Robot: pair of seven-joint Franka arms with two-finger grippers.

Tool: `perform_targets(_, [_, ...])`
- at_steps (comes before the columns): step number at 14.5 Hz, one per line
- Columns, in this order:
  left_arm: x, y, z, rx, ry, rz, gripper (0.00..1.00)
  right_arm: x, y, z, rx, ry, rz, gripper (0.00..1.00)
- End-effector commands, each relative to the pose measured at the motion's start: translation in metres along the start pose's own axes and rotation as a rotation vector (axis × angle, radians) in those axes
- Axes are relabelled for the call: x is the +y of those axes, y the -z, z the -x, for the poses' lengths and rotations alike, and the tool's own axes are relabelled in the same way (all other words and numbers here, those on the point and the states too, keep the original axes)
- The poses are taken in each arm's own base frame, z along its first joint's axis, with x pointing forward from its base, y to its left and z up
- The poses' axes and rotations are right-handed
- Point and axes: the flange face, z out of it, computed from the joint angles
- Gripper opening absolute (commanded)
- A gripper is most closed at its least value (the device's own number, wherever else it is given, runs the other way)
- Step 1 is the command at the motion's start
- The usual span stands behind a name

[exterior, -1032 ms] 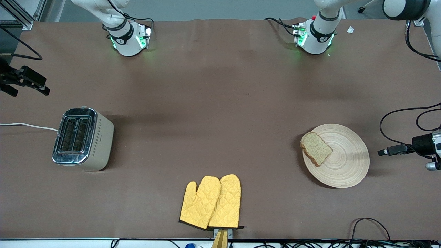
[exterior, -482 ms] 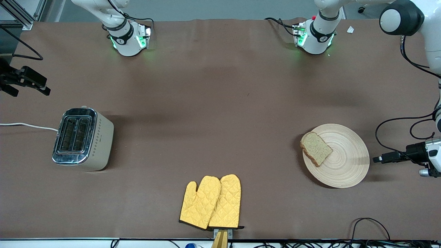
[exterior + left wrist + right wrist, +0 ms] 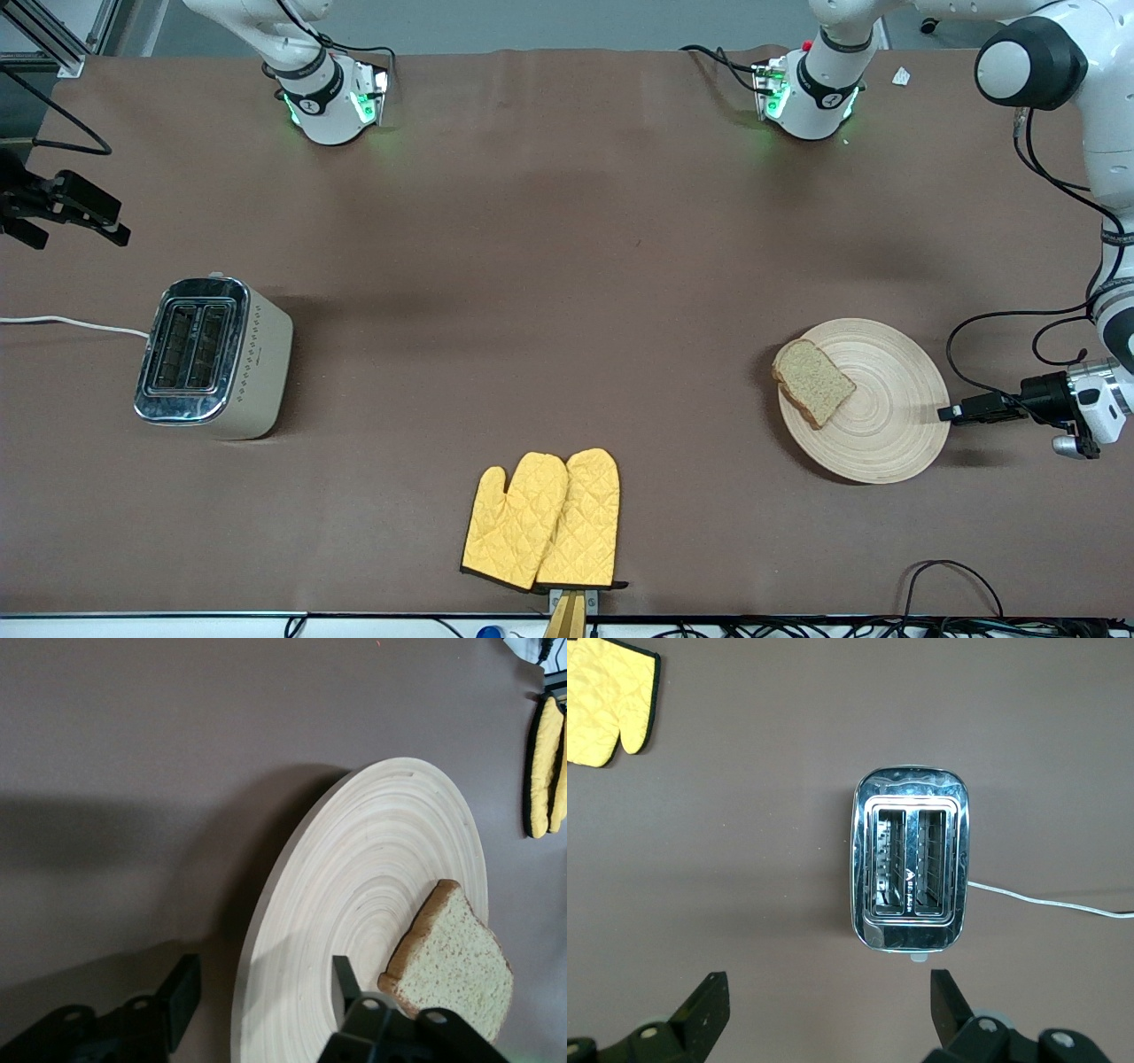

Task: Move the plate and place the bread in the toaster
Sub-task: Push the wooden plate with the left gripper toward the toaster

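Straddling the rim of the plate [image 3: 886, 416] at the left arm's end of the worktop [image 3: 567, 292], the left gripper [image 3: 261, 997] has its jaws apart, one above the plate, one outside the rim. The bread [image 3: 812, 382] lies on the plate's toaster-side edge. The right gripper [image 3: 828, 1005] waits, jaws wide, above the worktop near the toaster [image 3: 213, 357], both slots empty; broad bare worktop separates toaster and plate.

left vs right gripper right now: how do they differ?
Position: the left gripper is at the plate's rim at the left arm's end; the right gripper hangs above bare table beside the toaster, touching nothing.
Jaws: in the left wrist view the left gripper's fingers straddle the plate's edge, one over the plate near the bread; the right gripper's stand wide over bare table.
Shared: both have black fingers, and neither grips anything yet.
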Motion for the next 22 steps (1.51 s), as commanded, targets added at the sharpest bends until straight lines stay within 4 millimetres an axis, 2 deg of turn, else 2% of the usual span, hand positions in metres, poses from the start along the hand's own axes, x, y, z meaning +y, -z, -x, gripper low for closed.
perform_targets(1, [-0.004,-0.002,-0.003,0.011,-0.024,0.041,0.59,-0.002,-0.002,0.008,0.004,-0.001,-0.009,1.00])
perform_targets(9, [-0.022,-0.006,0.007,0.018,-0.018,0.076,0.16,-0.001,0.019,0.020,0.042,-0.001,0.005,1.00])
perform_targets(12, [-0.017,-0.008,0.008,0.011,-0.009,0.120,0.02,0.000,0.021,0.021,0.045,-0.003,0.008,1.00])
perform_targets(15, [-0.004,-0.011,0.010,-0.028,-0.017,0.178,0.00,0.001,0.023,0.019,0.052,-0.001,0.017,1.00])
perform_targets(17, [0.016,-0.019,0.006,-0.051,-0.021,0.231,0.00,0.001,0.028,0.019,0.061,-0.001,0.031,1.00])
perform_targets(18, [0.025,-0.017,0.004,-0.057,-0.015,0.239,0.00,0.000,0.029,0.018,0.067,-0.010,0.030,1.00])
perform_targets(22, [0.067,-0.037,0.003,-0.132,0.059,0.347,0.00,0.003,0.034,0.017,0.079,-0.015,0.032,1.00])
